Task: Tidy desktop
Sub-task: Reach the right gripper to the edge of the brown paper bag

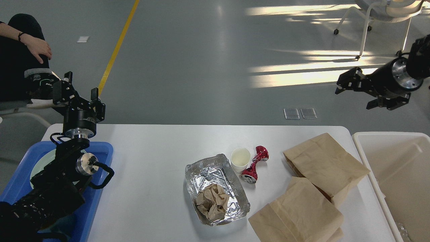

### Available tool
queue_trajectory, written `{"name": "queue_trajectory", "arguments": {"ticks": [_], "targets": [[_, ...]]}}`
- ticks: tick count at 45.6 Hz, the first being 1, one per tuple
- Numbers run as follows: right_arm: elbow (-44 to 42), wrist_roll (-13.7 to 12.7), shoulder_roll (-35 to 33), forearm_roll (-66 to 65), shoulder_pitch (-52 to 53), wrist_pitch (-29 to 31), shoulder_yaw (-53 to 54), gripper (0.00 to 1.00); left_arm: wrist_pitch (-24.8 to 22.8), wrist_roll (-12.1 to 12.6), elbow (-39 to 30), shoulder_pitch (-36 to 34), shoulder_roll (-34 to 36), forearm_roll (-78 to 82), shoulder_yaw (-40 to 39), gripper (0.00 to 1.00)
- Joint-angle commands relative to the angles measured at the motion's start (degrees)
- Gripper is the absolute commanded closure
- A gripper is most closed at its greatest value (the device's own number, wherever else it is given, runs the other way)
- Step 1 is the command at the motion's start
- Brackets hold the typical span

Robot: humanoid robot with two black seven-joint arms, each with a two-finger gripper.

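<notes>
Our tabletop (151, 161), white, matte and round-cornered, fills the lower view. Near its middle lies a crinkled foil tray (216, 188) holding a wad of brown paper (211, 201). Just beside the tray's far right corner stands a small white paper cup (240, 158), and touching the cup is a crushed red can (254, 164) lying on its side. To the right, two flat brown paper bags (312, 188) overlap, creased and matte, the nearer one running off the lower edge. A blue plastic tray (100, 158) sits at the left end with a pale plate in it, mostly hidden by our left arm. A white bin (396, 168) stands past the right end.

Our left gripper (79, 92) is raised above the tabletop's far left corner, fingers spread apart, holding nothing. Our right gripper (342, 84) hangs high over the floor beyond the tabletop's far right; we cannot tell how its jaws stand
</notes>
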Motion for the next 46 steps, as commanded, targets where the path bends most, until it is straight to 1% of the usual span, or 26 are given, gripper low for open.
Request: {"name": "queue_trajectory", "arguments": {"ticks": [1,7,12,19,23,30,38,46], "targets": [[4.46,-0.05,2.13,0.03,7.71,7.24,-0.04,0.0,0.0,0.0,0.0,0.0,0.01,0.0,0.0,0.03],[7.36,-0.05,3.1,0.03,13.34,8.13,-0.05,0.0,0.0,0.0,0.0,0.0,0.01,0.0,0.0,0.03],[7.02,-0.05,3.19,-0.06,12.56,6.99,0.39,0.0,0.0,0.0,0.0,0.0,0.01,0.0,0.0,0.03],[5.61,-0.05,1.7,-0.06,1.23,5.23,0.05,0.0,0.0,0.0,0.0,0.0,0.01,0.0,0.0,0.03],[3.77,-0.05,-0.93,-0.06,-5.27,3.39,-0.48,0.0,0.0,0.0,0.0,0.0,0.01,0.0,0.0,0.03],[0.6,-0.05,-5.07,-0.06,-16.0,1.89,1.1,0.0,0.0,0.0,0.0,0.0,0.01,0.0,0.0,0.03],[-1.07,-0.14,-6.21,0.03,-27.24,-5.66,6.01,0.0,0.0,0.0,0.0,0.0,0.01,0.0,0.0,0.03],[-2.91,-0.14,-8.15,0.03,-34.02,-12.87,11.2,0.0,0.0,0.0,0.0,0.0,0.01,0.0,0.0,0.03]]}}
